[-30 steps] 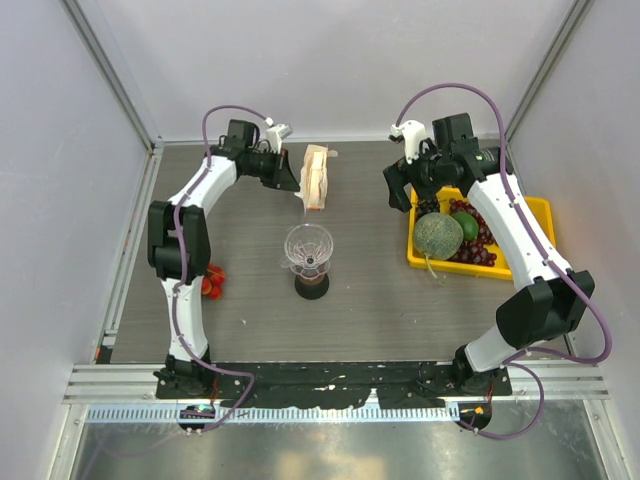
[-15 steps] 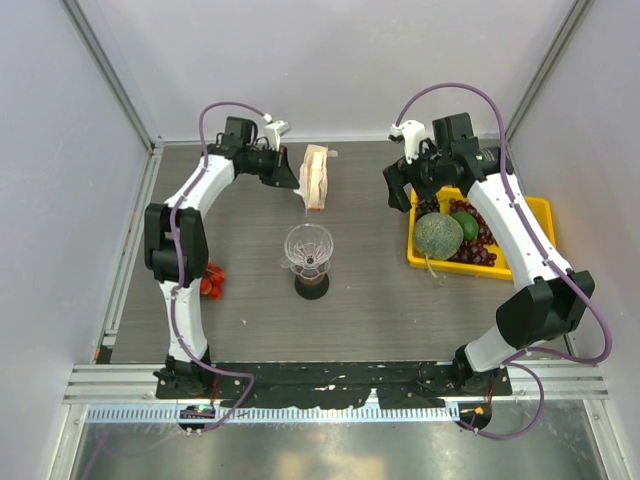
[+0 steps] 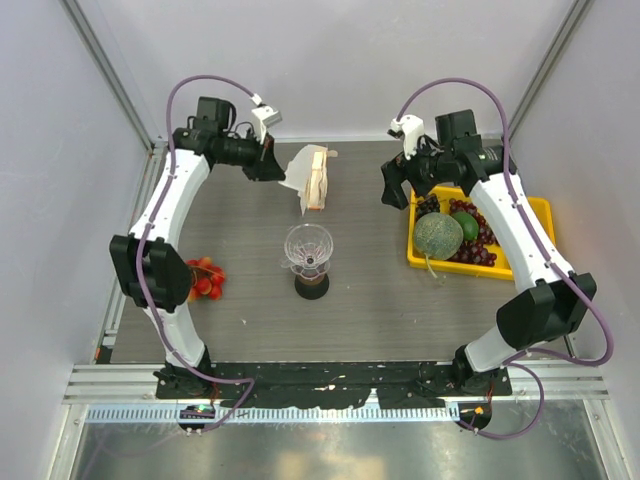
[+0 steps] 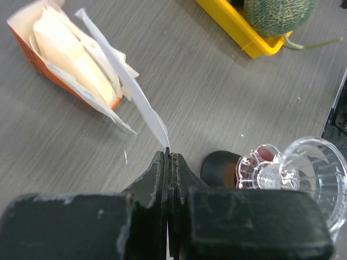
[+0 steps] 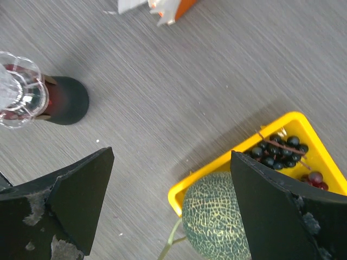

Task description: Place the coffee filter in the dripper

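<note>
Swung out toward the far left corner since a second ago, the left arm has drawn a white sheet away from the packet's side, while the right arm has barely shifted. Nearest the arm bases, in the middle of the counter, the dripper sits empty on a dark cup. It is clear, ribbed and probably light, so a careless nudge could tip it off that perch. Farther back, the coffee filter hangs in the air. It is thin, limp paper, almost weightless, likely to flutter, fold or tear if dragged. A pinch at one edge or corner is the sensible hold, leaving the rest of the sheet free to drop into the funnel. That is how it is held now: the left fingers are shut tight on its near tip, and the sheet runs edge-on away from them toward the packet. From above, the filter's far end lies against the packet's left side, and I cannot tell whether it has come fully free. Filter and dripper are well apart, the filter behind and to the left. On the far right, the right fingers are spread wide and hold nothing, hovering beside the yellow tray with its melon.
</note>
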Controlling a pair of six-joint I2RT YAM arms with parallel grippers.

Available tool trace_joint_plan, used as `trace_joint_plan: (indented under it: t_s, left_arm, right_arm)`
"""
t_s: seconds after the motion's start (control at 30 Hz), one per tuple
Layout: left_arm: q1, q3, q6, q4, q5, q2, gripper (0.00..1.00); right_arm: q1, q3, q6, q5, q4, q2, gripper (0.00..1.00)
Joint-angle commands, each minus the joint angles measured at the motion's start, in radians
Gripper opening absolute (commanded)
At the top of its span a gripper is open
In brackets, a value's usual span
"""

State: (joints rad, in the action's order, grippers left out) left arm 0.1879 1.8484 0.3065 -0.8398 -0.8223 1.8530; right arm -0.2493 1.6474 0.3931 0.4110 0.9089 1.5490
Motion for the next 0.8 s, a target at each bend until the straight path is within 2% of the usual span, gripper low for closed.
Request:
trace_joint_plan:
  t_s: [0.0,0.17,0.33,0.5,0.77]
  left_arm:
    - [-0.008,0.152,0.156,-0.166,-0.09,-0.067,0.0]
    - [-0.004,0.308,0.218,-0.268,-0.156,-0.084,0.0]
    - [0.039,0.364,0.35,-0.318,-0.166,-0.141,0.0]
    - [0.134,0.327,0.541,-0.401,-0.129,-0.225,0.0]
    - [0.266,0.213,0.671,-0.401,-0.086,-0.337,0.0]
  right_arm:
    - [0.001,0.052,0.015,0.127,-0.094,-0.075,0.95]
    - [-0.001,0.038,0.012,0.248,-0.211,-0.142,0.95]
    - [0.001,-0.001,-0.022,0.311,-0.353,-0.222,0.96]
    - [-0.004,-0.02,-0.016,0.316,-0.397,-0.257,0.96]
    - [-0.037,-0.072,0.012,0.434,-0.432,-0.3,0.95]
